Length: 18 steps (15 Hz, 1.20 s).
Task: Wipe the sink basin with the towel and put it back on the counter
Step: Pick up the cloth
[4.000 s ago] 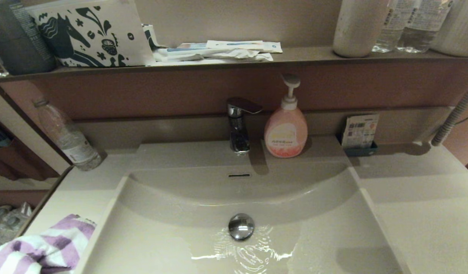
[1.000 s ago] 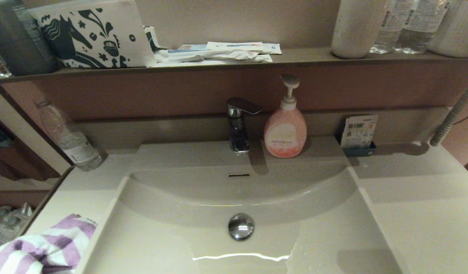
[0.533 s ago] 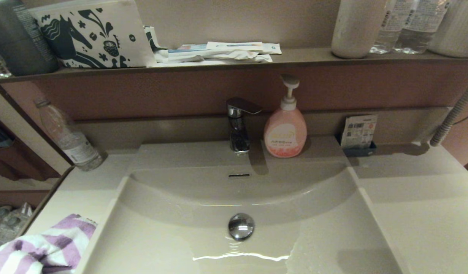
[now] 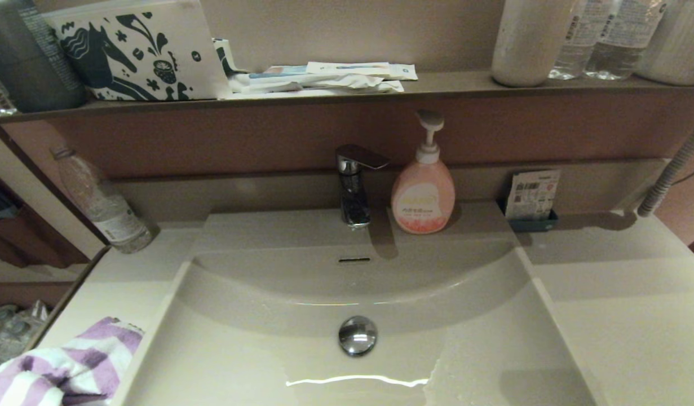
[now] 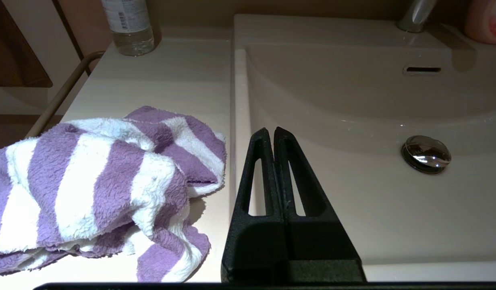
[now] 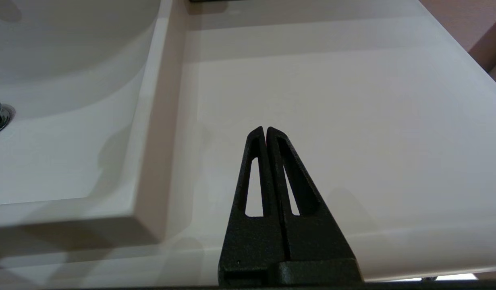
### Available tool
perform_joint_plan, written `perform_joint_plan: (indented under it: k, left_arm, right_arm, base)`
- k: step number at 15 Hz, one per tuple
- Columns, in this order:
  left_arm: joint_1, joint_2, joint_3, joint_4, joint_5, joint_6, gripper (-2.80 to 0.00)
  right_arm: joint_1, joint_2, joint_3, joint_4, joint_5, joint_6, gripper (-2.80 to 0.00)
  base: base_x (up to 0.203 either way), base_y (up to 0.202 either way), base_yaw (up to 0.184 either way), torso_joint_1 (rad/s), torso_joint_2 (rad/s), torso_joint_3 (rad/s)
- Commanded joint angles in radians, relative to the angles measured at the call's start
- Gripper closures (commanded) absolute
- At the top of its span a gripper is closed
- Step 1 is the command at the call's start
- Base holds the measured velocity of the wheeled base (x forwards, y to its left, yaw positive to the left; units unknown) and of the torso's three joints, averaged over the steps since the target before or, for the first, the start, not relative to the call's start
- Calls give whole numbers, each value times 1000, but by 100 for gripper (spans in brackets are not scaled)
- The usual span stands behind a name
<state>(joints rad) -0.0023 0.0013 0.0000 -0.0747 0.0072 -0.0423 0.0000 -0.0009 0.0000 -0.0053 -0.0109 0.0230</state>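
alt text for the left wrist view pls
The left gripper, shut and empty, sits over the near edge of the cream sink basin. A crumpled purple-and-white striped towel lies beside it on the counter.

No text can be read with certainty. Print is seen on the pink soap bottle's label (image 4: 419,204), the water bottle's label (image 5: 128,14) and a barcoded packet (image 4: 531,194), all illegible.
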Motion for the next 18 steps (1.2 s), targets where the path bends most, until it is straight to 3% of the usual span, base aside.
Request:
perform_joint_plan:
  k: [1, 12, 15, 17, 18]
  left_arm:
    - [-1, 0, 0, -2, 0, -1, 0]
    - [0, 2, -2, 5, -6, 4, 0]
    - [0, 105, -98, 15, -2, -4, 0]
    - [1, 227, -180, 19, 36, -11, 0]
    - [2, 285, -219, 27, 104, -7, 0]
  right_arm:
    - [0, 1, 0, -1, 0, 0, 0]
    - [0, 1, 0, -1, 0, 0, 0]
    - [0, 1, 0, -1, 0, 0, 0]
    - [0, 1, 0, -1, 0, 0, 0]
    - [0, 1, 0, -1, 0, 0, 0]
  base:
    - [0, 0, 0, 0, 0, 0]
    - [0, 0, 0, 0, 0, 0]
    - [0, 0, 0, 0, 0, 0]
    - [0, 0, 0, 0, 0, 0]
    - [0, 0, 0, 0, 0, 0]
